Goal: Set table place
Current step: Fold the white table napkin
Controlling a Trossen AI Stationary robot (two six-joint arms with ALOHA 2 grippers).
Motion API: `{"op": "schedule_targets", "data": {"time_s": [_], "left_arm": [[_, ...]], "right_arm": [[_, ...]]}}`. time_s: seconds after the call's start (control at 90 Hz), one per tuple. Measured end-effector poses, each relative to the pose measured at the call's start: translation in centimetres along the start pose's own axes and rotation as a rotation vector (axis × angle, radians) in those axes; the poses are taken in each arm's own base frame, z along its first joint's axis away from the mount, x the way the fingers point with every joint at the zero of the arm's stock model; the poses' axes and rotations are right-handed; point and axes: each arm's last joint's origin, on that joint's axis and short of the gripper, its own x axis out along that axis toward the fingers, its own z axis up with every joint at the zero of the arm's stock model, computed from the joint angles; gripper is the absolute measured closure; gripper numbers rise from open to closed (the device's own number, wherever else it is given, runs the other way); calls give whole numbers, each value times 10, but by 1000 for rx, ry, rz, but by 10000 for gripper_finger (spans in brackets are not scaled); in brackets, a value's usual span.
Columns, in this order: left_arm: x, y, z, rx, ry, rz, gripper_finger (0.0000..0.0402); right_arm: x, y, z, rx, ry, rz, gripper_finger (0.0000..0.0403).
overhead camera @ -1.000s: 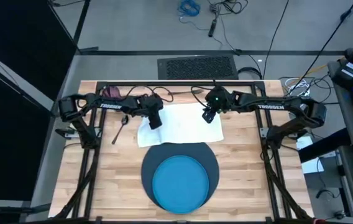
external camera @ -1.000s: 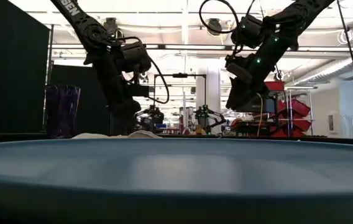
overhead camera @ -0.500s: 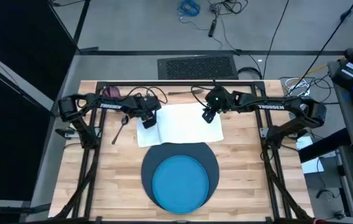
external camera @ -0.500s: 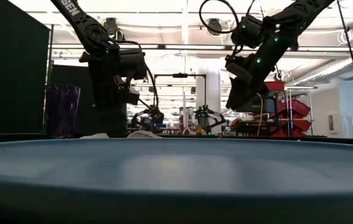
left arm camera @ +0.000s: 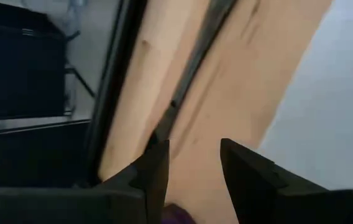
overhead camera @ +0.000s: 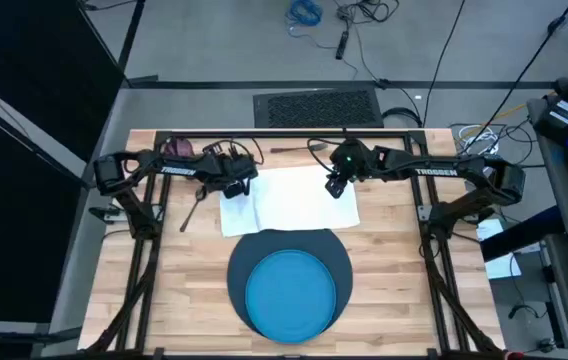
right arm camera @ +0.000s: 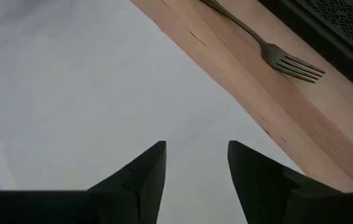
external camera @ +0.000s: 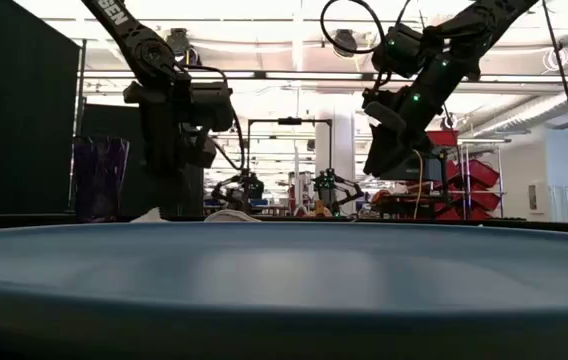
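Note:
A white napkin (overhead camera: 294, 200) lies flat on the table (overhead camera: 394, 280) behind the dark blue mat (overhead camera: 339, 258), which carries the bright blue plate (overhead camera: 291, 292). My left gripper (overhead camera: 232, 182) hovers open over bare wood beyond the napkin's far edge, near a long dark utensil (left arm camera: 192, 59). My right gripper (overhead camera: 336, 186) hangs open above the napkin (right arm camera: 102, 93), touching nothing. A fork (right arm camera: 270, 53) lies on the wood past the napkin's far edge. A spoon (overhead camera: 194, 208) lies left of the napkin. The purple cup (external camera: 99, 178) stands at the far left.
The black frame (overhead camera: 284, 133) runs along the table's far edge, close behind both grippers. Bare wood lies to either side of the mat, at left (overhead camera: 184, 290) and at right (overhead camera: 394, 290). In the low view the plate's rim (external camera: 284, 280) fills the foreground.
My left gripper has moved off the napkin's left part toward the table's left and far edges, rising as it went, and now hangs over bare wood. The napkin lies as before. My right gripper has kept still.

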Motion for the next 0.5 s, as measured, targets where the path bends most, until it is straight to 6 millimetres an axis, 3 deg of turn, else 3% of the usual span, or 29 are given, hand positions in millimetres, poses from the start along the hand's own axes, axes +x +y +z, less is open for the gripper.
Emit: {"op": "schedule_targets", "data": {"time_s": [0.211, 0.5], "left_arm": [[-8, 2, 3, -42, -32, 162, 272], [-47, 1, 26, -167, -249, -58, 272]], "right_arm": [[0, 0, -1, 10, 12, -2, 243], [-2, -6, -16, 87, 148, -128, 243]]}}
